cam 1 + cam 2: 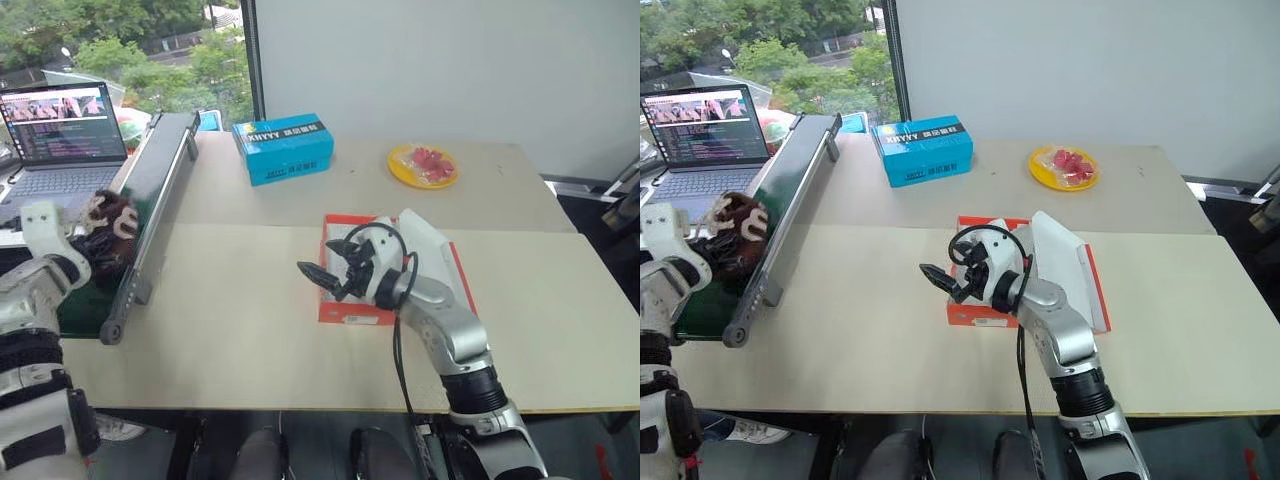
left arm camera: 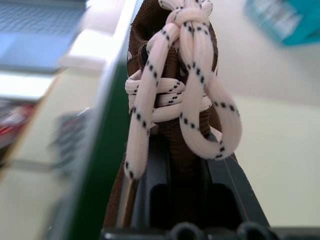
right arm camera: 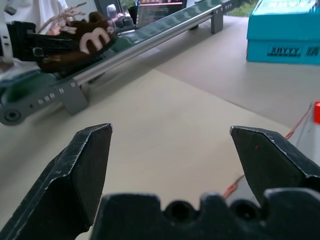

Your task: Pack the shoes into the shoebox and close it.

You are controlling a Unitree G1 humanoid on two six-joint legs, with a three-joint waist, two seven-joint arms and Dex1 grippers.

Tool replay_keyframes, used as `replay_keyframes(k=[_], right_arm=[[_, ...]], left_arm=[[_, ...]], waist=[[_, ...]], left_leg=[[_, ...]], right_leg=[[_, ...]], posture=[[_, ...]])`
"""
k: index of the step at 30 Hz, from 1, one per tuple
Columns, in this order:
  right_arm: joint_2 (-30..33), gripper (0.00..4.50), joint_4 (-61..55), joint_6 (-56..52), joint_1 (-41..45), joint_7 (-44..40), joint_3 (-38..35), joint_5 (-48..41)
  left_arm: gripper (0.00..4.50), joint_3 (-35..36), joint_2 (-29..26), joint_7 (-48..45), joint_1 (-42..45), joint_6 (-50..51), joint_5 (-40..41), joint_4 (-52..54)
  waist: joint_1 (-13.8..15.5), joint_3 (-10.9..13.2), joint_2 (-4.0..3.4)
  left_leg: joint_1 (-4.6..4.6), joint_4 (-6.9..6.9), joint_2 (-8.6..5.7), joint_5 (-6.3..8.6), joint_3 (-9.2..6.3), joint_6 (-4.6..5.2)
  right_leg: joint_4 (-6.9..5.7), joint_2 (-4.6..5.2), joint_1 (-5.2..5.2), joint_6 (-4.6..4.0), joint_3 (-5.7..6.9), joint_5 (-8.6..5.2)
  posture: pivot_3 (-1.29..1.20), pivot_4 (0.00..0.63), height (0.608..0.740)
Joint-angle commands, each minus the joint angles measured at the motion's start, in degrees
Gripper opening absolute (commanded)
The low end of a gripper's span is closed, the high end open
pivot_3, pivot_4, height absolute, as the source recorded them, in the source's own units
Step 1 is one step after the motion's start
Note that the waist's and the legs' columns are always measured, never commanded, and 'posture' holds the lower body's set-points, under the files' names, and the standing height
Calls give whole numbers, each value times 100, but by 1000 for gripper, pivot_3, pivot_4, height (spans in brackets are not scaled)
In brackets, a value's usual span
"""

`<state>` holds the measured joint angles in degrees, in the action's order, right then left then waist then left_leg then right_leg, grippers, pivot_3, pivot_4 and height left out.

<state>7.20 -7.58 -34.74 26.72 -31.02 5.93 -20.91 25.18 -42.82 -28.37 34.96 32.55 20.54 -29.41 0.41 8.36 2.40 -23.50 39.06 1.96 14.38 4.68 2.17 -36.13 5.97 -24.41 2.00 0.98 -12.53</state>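
My left pincer (image 1: 88,243), at the left edge of the frame, is clamped on the shoes (image 1: 108,232) over the conveyor (image 1: 150,205), my right pincer (image 1: 322,276) gapes beside the red shoebox (image 1: 352,310) at centre, and a loose lace (image 2: 192,95) could snag the conveyor's rail

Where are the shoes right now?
The shoes are at the table's far left, on the green conveyor beside the laptop, gripped by the left gripper.
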Motion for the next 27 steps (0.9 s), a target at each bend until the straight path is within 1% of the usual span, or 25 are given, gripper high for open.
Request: replay_keyframes(k=[1,4,7,12,16,19,23,27], right_arm=[[-338,4500,-340,-677,505,541,-801,-864],[-760,4500,-276,-1182,960,1056,-1458,-1689],[-1114,4500,-172,-1562,1325,1611,-1992,-2413],[-1283,4500,-89,-1835,1563,2188,-2279,-2992],[-1374,4500,-60,-1853,1636,2610,-2426,-3408],[-1336,4500,-34,-1761,1625,2848,-2476,-3604],[-1323,4500,107,-1570,1651,3161,-2727,-3901],[-1234,4500,222,-1464,1660,3243,-2758,-3978]], left_arm=[[177,97,437,316,259,749,750,1810],[177,-106,1101,653,243,1251,1154,2768],[177,-496,1633,846,297,1519,1320,3355],[177,-1034,2437,1106,637,1704,1460,3641],[177,-1440,2669,1022,796,1680,1390,3687],[177,-1645,2925,1013,1038,1792,1538,3772],[177,-1718,3120,1142,1129,2060,1654,3985],[177,-1825,3251,1306,1180,2413,1761,4253]], waist=[[-15,2,1],[-54,2,1],[-96,2,1],[-121,2,0],[-153,7,-7],[-160,11,-15],[-153,13,-17],[-142,14,-20]], left_leg=[[-7,0,0,0,-2,0],[-13,3,-2,0,-3,1],[-9,-2,-2,1,-5,1],[-11,-2,-6,0,-3,2],[-10,-3,-12,0,0,3],[-8,-3,-9,0,1,3],[-11,-2,-8,0,1,4],[-13,-2,-7,0,0,4]], right_leg=[[-3,1,-3,5,-1,6],[1,5,-7,12,-9,13],[0,2,-6,12,-9,13],[4,0,-6,11,-11,14],[5,-9,-7,11,-17,14],[6,-18,-8,11,-23,14],[11,-20,-7,11,-26,14],[12,-21,-7,11,-26,14]], posture=[[0,150,740],[0,150,740],[0,150,740],[0,150,740],[0,150,740],[0,150,740],[0,150,740],[0,150,740]])
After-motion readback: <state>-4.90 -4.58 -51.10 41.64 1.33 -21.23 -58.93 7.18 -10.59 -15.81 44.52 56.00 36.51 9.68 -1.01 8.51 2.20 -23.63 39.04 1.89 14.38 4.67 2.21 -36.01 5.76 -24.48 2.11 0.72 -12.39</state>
